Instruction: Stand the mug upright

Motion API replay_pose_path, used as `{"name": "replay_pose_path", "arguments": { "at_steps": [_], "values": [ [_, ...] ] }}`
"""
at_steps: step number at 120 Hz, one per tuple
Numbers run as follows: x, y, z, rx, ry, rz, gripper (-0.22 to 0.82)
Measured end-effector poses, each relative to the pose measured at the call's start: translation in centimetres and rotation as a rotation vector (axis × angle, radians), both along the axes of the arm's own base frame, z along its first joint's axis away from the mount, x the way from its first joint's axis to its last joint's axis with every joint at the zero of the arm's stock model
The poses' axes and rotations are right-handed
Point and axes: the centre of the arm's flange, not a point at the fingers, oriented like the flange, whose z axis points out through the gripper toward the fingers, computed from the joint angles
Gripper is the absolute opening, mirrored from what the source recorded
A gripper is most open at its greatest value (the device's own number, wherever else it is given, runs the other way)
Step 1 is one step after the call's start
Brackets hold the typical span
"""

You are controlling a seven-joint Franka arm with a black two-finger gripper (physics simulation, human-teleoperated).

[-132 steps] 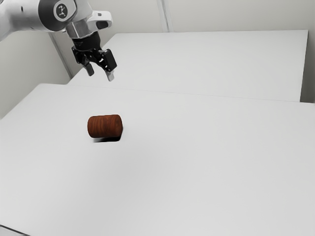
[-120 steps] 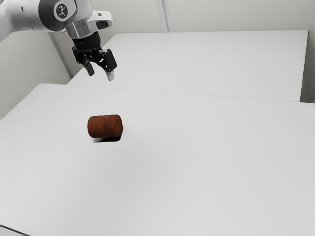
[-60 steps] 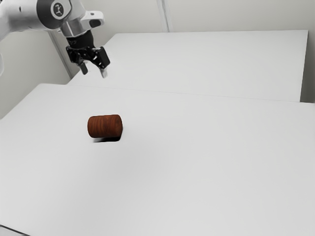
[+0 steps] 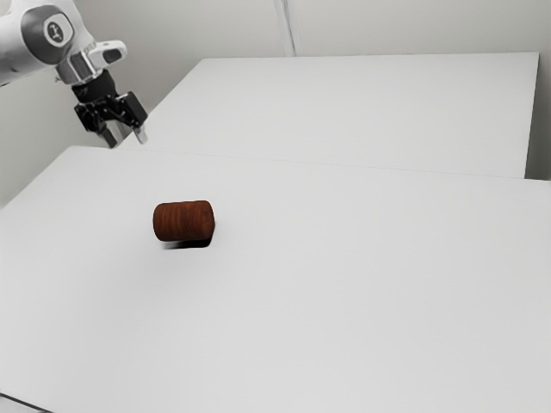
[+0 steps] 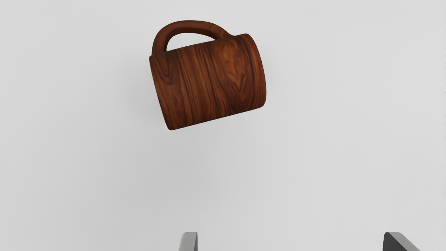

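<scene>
Since the mug lies on its side on the white table, the job we were given is not met as things lie: standing it up on its base is left to do, and we see no part of that result in place. Our black two-finger gripper is up in the air, well apart from the mug, its jaws wide apart with nothing between them. The mug is a stout, straight-sided cylinder in reddish-brown wood, with dark grain banding around it and softly rounded edges at one end. Its looped handle springs from the flank facing away from our fingers in the wrist view. Which end is the mouth, we cannot tell for certain from here.
</scene>
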Motion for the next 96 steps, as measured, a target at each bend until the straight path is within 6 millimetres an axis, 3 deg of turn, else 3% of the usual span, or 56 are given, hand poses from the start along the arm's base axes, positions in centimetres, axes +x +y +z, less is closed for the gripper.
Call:
{"name": "replay_pose_path", "arguments": {
  "at_steps": [34, 52, 65, 96],
  "values": [
    [0.2, 5.8, -4.1, -0.12, -0.012, 0.015, 0.58],
    [0.1, 7.6, -6.4, -0.173, -0.021, 0.008, 0.58],
    [0.0, 8.9, -9.3, -0.222, -0.021, 0.011, 0.58],
    [0.4, 10.4, -14.6, -0.315, -0.069, 0.011, 0.58]
  ]
}}
